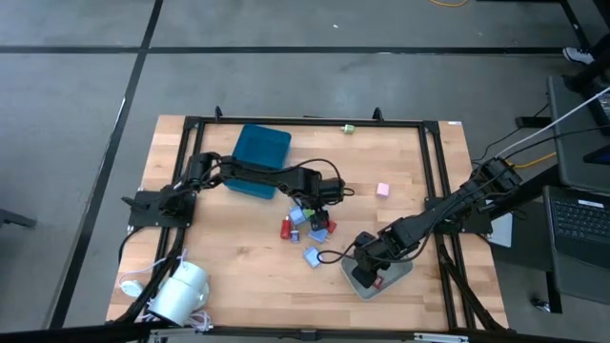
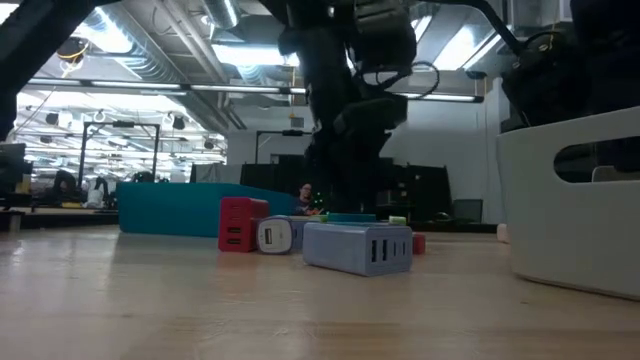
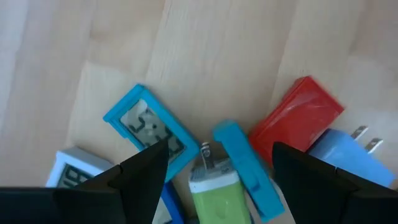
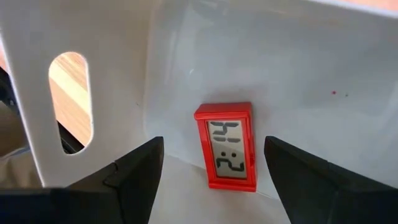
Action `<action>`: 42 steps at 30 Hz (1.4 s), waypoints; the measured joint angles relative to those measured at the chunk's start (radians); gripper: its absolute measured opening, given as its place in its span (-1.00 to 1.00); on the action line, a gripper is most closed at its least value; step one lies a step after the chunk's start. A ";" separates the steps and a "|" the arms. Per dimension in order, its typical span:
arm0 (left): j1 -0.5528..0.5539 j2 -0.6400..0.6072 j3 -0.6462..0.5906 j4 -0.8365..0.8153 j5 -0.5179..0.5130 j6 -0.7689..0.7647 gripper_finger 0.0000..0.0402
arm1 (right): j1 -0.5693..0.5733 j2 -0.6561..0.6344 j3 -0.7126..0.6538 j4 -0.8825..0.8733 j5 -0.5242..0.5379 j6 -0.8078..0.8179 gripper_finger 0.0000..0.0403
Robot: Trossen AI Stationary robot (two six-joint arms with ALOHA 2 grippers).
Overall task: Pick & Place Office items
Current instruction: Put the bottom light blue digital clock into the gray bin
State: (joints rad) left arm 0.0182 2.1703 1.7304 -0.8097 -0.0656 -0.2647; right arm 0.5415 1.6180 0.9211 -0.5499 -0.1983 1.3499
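From above we see the left arm reaching from the table's left edge past the dark teal tray (image 1: 261, 148) to the middle of the table (image 1: 238, 257), where its left gripper (image 1: 319, 197) hangs over a small cluster of office items (image 1: 310, 227) in red, blue and light blue. We find the right arm coming in from the right edge, its right gripper (image 1: 367, 259) over the pale grey tray (image 1: 400, 272) near the front edge, with a small red item (image 1: 378, 282) lying inside that tray. A pink item (image 1: 382, 190) lies alone right of the cluster, a green one (image 1: 349, 128) sits at the far edge, and a white cylindrical object (image 1: 180, 291) rests at the front left corner.
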 joint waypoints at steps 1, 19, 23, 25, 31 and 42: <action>0.000 0.007 -0.002 -0.001 0.003 -0.006 0.40 | 0.000 0.000 0.000 0.000 0.000 -0.001 0.39; -0.011 0.056 0.048 -0.021 0.045 0.031 -0.19 | -0.002 0.000 0.000 0.011 0.000 0.002 0.39; -0.010 0.056 0.063 -0.020 0.042 0.057 -0.25 | -0.002 0.000 0.000 0.012 0.000 0.003 0.39; -0.010 0.056 0.065 -0.018 0.044 0.058 -0.31 | -0.002 0.000 0.000 0.011 0.000 0.003 0.39; 0.003 0.055 0.065 -0.019 0.096 0.050 -0.66 | -0.002 0.000 0.000 0.012 0.000 -0.004 0.39; 0.024 0.050 0.067 -0.035 0.144 0.041 -0.98 | -0.002 0.000 0.000 0.012 0.004 -0.003 0.39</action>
State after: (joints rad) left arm 0.0421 2.2208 1.7970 -0.8452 0.0783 -0.2237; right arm 0.5396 1.6180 0.9215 -0.5378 -0.1940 1.3464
